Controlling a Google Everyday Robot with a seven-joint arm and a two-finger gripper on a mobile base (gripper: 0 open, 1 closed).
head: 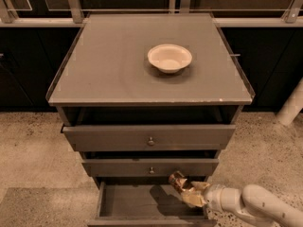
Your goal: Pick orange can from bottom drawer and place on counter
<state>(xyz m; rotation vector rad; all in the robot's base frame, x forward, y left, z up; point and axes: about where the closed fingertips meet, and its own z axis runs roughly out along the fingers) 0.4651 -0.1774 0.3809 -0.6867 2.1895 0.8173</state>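
The orange can (177, 179) is brownish-gold and shiny. It hangs tilted above the right part of the open bottom drawer (132, 203), level with the lower edge of the middle drawer. My gripper (188, 192) reaches in from the lower right and is shut on the can. The white arm (255, 205) trails off to the bottom right corner. The drawer's grey floor carries the can's shadow. The counter (109, 70) is the wide grey top of the cabinet, above.
A cream-white bowl (169, 57) sits on the counter, right of centre. The top drawer (150, 137) and middle drawer (150, 167) stand slightly pulled out, each with a small knob. Speckled floor surrounds the cabinet. A white post (291, 105) stands at right.
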